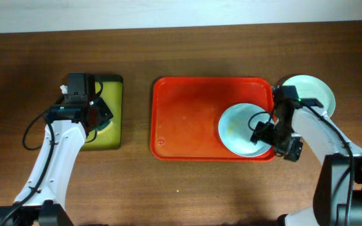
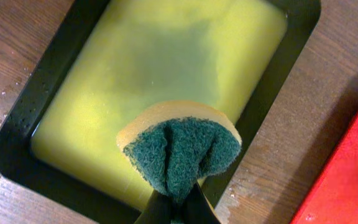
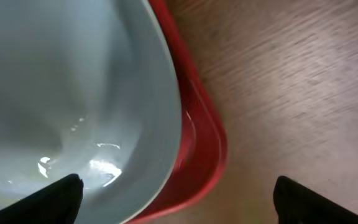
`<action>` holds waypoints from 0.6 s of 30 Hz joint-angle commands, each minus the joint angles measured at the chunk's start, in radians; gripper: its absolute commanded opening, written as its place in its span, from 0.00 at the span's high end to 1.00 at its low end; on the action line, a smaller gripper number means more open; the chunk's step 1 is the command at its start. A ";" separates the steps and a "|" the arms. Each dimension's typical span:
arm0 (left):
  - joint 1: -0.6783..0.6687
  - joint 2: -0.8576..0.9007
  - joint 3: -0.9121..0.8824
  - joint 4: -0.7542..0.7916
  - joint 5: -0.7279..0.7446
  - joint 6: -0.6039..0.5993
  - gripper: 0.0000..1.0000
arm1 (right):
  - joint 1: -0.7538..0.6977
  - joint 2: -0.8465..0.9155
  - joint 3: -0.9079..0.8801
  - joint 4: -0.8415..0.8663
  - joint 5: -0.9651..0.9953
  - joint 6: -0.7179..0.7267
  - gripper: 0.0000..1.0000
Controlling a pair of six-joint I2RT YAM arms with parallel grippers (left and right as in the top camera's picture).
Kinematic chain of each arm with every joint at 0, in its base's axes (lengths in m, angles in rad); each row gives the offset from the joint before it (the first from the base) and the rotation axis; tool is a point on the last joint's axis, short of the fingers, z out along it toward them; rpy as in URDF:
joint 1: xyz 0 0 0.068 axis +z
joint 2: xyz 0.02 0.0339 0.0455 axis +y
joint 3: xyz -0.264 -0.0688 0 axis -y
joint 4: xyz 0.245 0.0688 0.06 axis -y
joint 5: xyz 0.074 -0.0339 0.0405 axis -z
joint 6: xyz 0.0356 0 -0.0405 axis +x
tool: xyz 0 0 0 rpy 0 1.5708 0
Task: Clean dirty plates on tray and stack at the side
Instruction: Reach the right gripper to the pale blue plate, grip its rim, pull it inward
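The red tray (image 1: 187,119) lies mid-table. A pale blue plate (image 1: 237,129) with a faint yellowish smear sits in its right end. A pale mint green plate (image 1: 313,93) lies on the table beyond the tray's right edge. No white plate shows. My right gripper (image 1: 275,141) is open, one finger over the blue plate (image 3: 73,87), the other over bare table, straddling the tray's corner rim (image 3: 207,149); its fingertips (image 3: 178,190) hold nothing. My left gripper (image 2: 179,208) is shut on a green-and-yellow sponge (image 2: 179,146), held above the small tray.
The small black-rimmed tray (image 1: 113,85) with yellow-green liquid sits at the left; in the left wrist view its rim (image 2: 27,112) has water drops on the wood beside it. The table's far edge runs along the top of the overhead view.
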 commanded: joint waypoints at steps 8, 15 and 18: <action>0.002 -0.011 0.001 0.003 0.000 0.013 1.00 | -0.009 -0.001 -0.018 0.077 -0.056 0.069 0.50; 0.002 -0.011 0.001 0.003 0.002 0.013 1.00 | -0.009 0.031 -0.047 0.132 -0.053 0.069 0.56; 0.002 -0.011 0.001 0.006 0.005 0.013 1.00 | -0.009 0.031 -0.047 0.150 -0.058 0.068 0.61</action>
